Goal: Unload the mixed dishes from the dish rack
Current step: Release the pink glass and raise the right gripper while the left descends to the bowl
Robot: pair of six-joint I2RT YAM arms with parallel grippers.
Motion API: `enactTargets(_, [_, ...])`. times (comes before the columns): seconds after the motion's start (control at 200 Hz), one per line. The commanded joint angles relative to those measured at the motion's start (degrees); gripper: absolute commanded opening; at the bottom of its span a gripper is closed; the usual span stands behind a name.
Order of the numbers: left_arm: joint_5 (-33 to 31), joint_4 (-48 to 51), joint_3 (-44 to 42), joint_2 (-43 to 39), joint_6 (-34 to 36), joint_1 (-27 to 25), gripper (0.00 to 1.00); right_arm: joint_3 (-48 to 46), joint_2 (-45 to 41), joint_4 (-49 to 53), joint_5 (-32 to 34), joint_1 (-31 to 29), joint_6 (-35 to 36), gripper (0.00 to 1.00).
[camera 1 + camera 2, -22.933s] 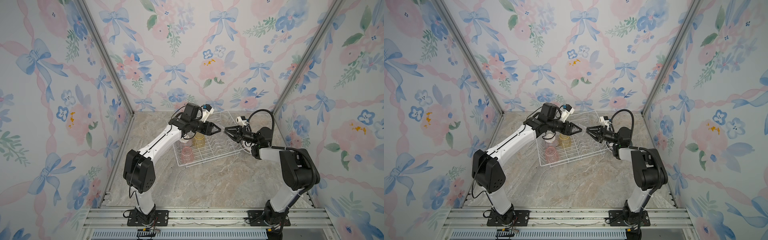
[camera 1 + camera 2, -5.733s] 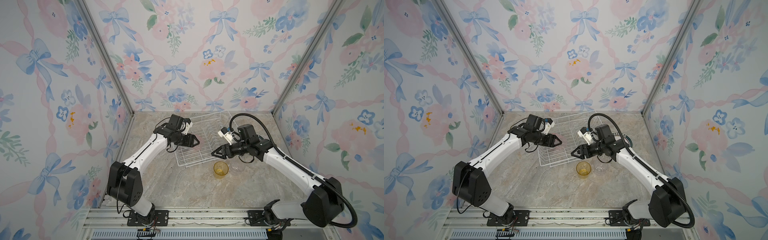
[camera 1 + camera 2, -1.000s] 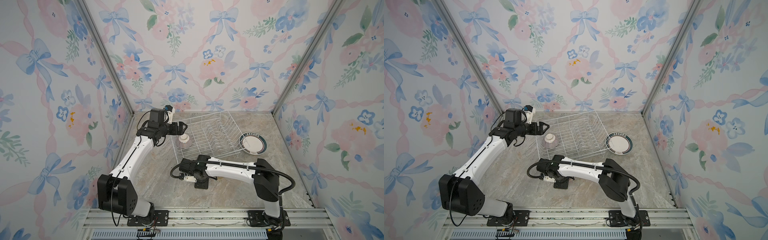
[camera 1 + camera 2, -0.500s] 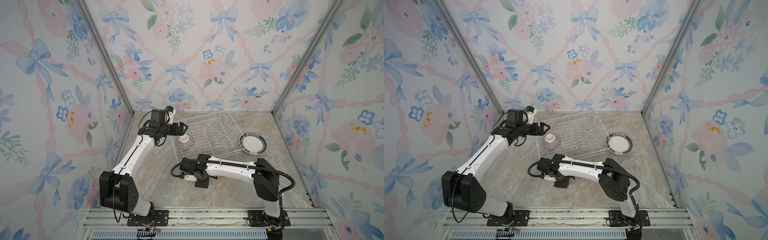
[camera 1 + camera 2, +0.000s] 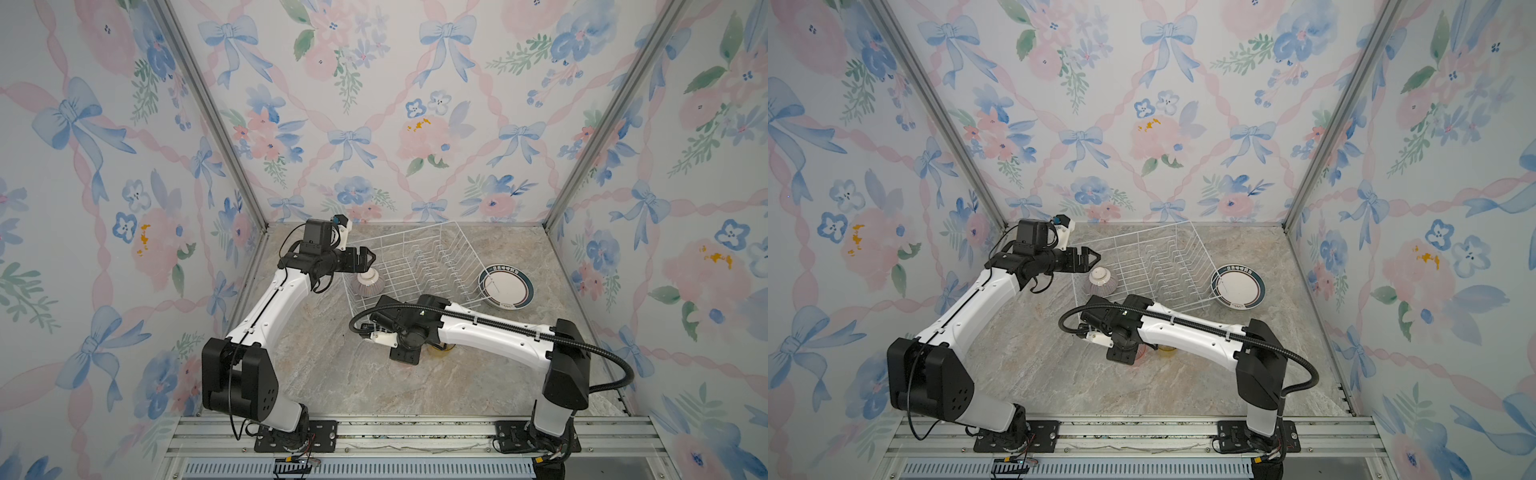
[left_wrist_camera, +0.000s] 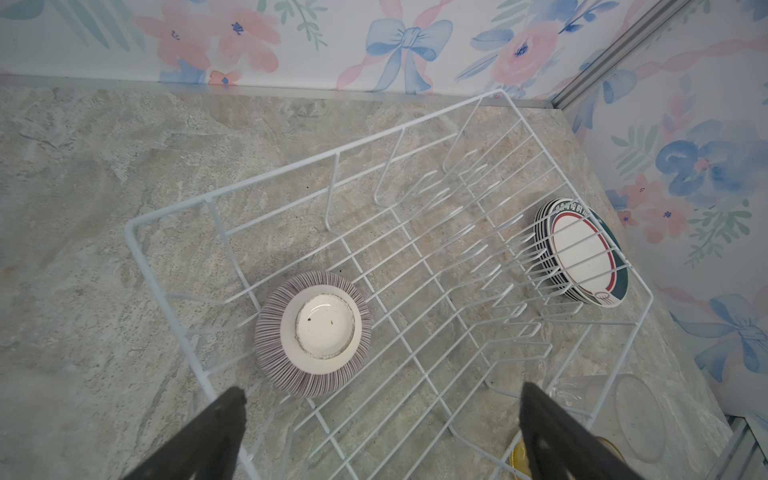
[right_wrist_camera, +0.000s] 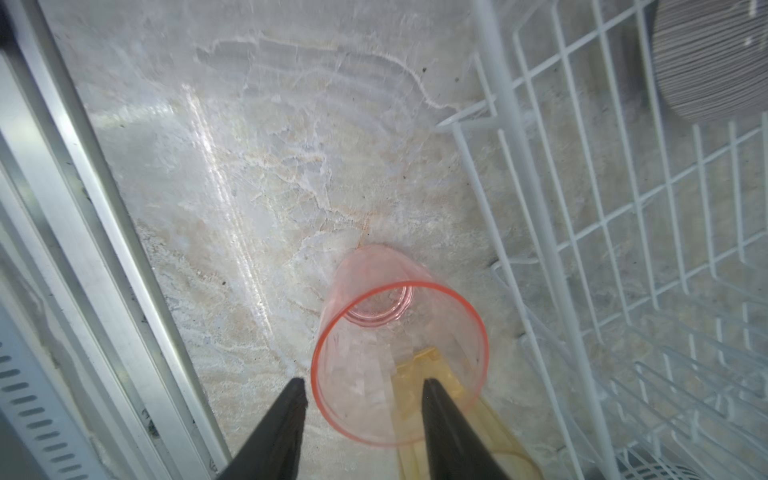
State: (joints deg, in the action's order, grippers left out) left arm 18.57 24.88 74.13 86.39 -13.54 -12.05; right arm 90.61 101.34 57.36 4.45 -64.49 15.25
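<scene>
Right gripper [image 7: 363, 382] sits parted astride the pink tumbler [image 7: 399, 345] rim, left gripper [image 6: 382, 390] gapes over the dish rack [image 6: 415, 291], which holds just a flipped bowl [image 6: 316, 332]; top views barely show that tumbler.

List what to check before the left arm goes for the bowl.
1. Left gripper open and aimed at the bowl: ok.
2. Bowl free to lift: ok. It sits upside down, the only dish in the rack.
3. Right gripper open around the pink tumbler: ok.
4. Pink tumbler upright on the table: ok.
5. Right jaws clear of the tumbler's rim: cannot tell.
6. Plates out of the rack: ok, stacked on the table beside it.
</scene>
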Motion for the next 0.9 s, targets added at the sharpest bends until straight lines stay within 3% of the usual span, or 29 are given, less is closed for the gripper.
enactTargets(0.0, [-2.8,3.7,1.0,1.9,1.9,-1.0,0.98,-0.8,-6.2,-4.9,-4.8,1.9,-2.3,0.51])
enactTargets(0.12, [-7.0,6.6,3.6,4.3,3.2,-3.5,0.98,-4.1,-14.0,-11.9,-6.8,5.3,-5.7,0.57])
enactTargets(0.32, [-15.4,12.9,9.9,11.7,5.9,-8.2,0.97,-8.2,-18.9,-16.2,-8.8,12.5,-10.9,0.59])
enactTargets(0.47, [-17.2,16.6,14.2,16.7,6.3,-8.9,0.81,-10.8,-20.9,-18.4,-8.7,14.4,-12.2,0.6])
enactTargets(0.77, [-20.6,22.8,20.6,23.9,7.5,-9.7,0.78,-14.2,-23.0,-20.4,-9.0,17.1,-13.4,0.6])
enactTargets(0.895, [-20.4,23.6,21.6,25.4,7.8,-9.7,0.71,-14.7,-23.4,-20.7,-9.3,18.1,-13.3,0.6])
